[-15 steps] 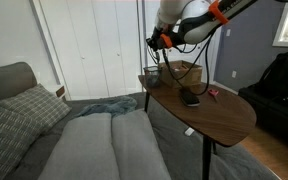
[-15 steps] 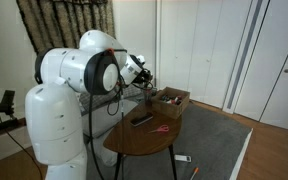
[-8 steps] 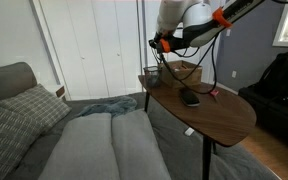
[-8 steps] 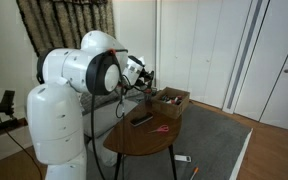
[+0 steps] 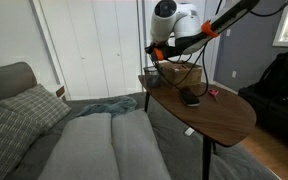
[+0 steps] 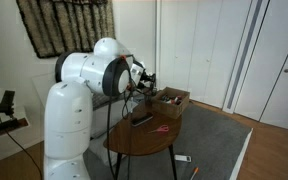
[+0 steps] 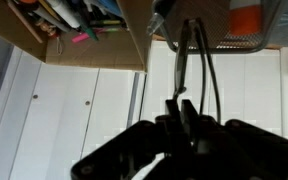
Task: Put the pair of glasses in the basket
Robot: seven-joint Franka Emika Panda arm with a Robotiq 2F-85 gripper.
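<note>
Starting big: the table (image 5: 219, 118) carries the cardboard box (image 5: 185, 72) near one end. The end effector (image 5: 155, 47) hangs in the air near the box, pinched narrow on the pair of glasses (image 7: 189, 55). Their thin dark frame sticks out from it in the wrist view.

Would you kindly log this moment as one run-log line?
phase: carry | gripper: shut on small dark thin-framed pair of glasses | location: in air near light brown rectangular cardboard box | in basket: not yet
</note>
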